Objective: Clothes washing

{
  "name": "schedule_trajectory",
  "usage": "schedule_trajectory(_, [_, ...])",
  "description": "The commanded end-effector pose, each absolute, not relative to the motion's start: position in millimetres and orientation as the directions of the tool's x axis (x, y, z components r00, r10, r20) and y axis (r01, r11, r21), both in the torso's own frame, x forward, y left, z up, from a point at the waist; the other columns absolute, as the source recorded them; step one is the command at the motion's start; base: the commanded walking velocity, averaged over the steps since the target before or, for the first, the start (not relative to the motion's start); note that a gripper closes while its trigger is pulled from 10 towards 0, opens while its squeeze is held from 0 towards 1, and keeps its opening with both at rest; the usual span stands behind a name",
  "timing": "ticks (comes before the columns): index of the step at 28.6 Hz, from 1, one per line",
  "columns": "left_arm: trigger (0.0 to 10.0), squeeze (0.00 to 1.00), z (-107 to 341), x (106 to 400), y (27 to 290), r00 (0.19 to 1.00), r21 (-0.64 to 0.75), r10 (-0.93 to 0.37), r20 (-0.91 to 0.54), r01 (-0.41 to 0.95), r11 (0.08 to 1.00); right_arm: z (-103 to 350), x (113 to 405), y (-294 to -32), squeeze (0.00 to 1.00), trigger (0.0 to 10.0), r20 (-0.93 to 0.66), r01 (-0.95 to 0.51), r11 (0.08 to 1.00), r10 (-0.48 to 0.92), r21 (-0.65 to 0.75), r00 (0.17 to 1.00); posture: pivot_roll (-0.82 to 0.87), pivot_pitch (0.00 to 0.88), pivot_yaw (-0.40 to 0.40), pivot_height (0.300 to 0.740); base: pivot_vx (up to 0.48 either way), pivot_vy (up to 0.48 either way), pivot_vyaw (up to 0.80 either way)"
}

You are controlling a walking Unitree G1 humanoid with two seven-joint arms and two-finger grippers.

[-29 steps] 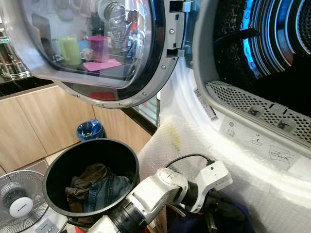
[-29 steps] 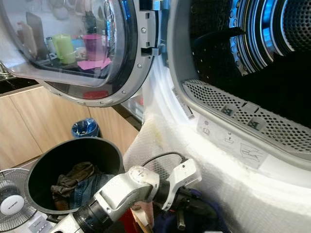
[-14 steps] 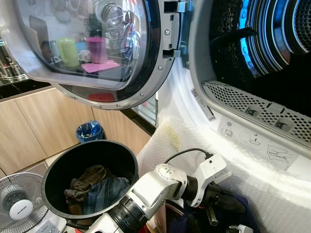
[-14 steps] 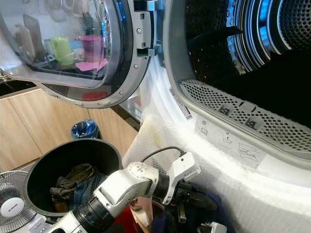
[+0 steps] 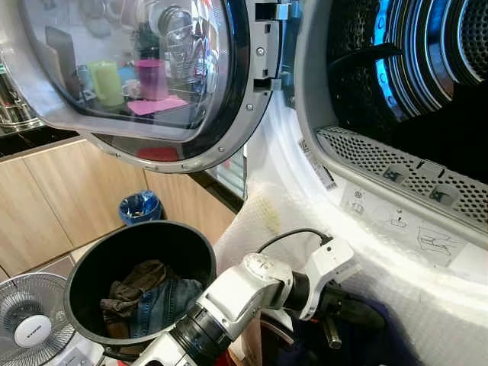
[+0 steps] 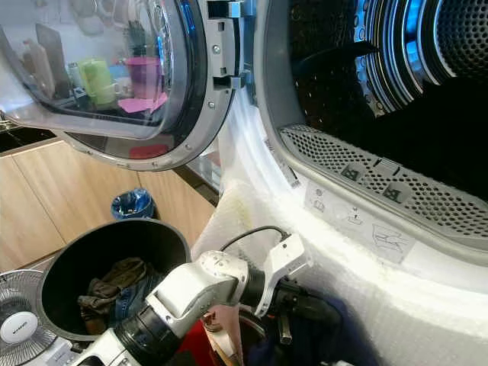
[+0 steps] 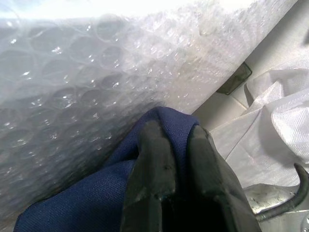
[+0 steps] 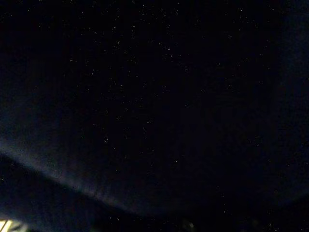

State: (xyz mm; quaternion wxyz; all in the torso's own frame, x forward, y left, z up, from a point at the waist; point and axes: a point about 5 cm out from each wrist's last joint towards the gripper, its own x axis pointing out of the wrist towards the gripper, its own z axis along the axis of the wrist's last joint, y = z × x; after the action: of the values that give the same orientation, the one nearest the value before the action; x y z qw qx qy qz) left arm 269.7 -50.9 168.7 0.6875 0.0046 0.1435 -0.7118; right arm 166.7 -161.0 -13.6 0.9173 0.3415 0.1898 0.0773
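Note:
My left arm reaches across the bottom of the eye views, and my left gripper is shut on a navy blue garment low against the washer's front. In the left wrist view the two black fingers pinch a fold of the navy cloth right beside the bubble wrap. The washer drum stands open above and to the right, dark inside. A black bucket at lower left holds jeans and a brown garment. The right wrist view is almost black.
The round glass door is swung open to the left, over the bucket. Bubble wrap covers the machine's front below the opening. A white fan stands at the bottom left, and a blue bin sits by the wooden cabinets.
The left gripper has edged slightly up and towards the machine with the navy garment still in it. A white part seen at the bottom edge half a second ago has dropped out of view.

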Motion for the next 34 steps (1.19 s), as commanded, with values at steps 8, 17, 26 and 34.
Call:
schedule_trajectory(8, [0.0,0.0,179.1,268.3,-54.8,-0.077,-0.178,-0.979,-0.191,0.983,-0.043,-6.7,179.1,-152.8,0.0,0.0,-0.188,-0.049,0.704,0.255,0.708,0.948,0.19,0.0,0.002,0.74,0.0,0.0,0.0])
schedule_trajectory(17, [0.0,0.0,179.5,266.6,-54.7,-0.084,-0.175,-0.977,-0.194,0.983,-0.05,-8.3,180.2,-153.2,0.0,0.0,-0.194,-0.048,0.716,0.253,0.696,0.948,0.19,0.0,0.007,0.74,0.0,0.0,0.0])
schedule_trajectory(26, [0.0,0.0,182.1,264.2,-53.6,-0.095,-0.169,-0.978,-0.188,0.984,-0.063,-13.2,179.3,-156.0,0.0,0.0,-0.216,-0.02,0.739,0.223,0.673,0.951,0.2,0.0,0.008,0.74,0.0,0.0,0.0])
schedule_trajectory(34, [0.0,0.0,185.0,263.3,-53.6,-0.096,-0.17,-0.979,-0.179,0.983,-0.065,-10.5,185.5,-160.7,0.0,0.0,-0.195,-0.018,0.747,0.196,0.664,0.961,0.2,0.0,0.01,0.74,0.0,0.0,0.0])
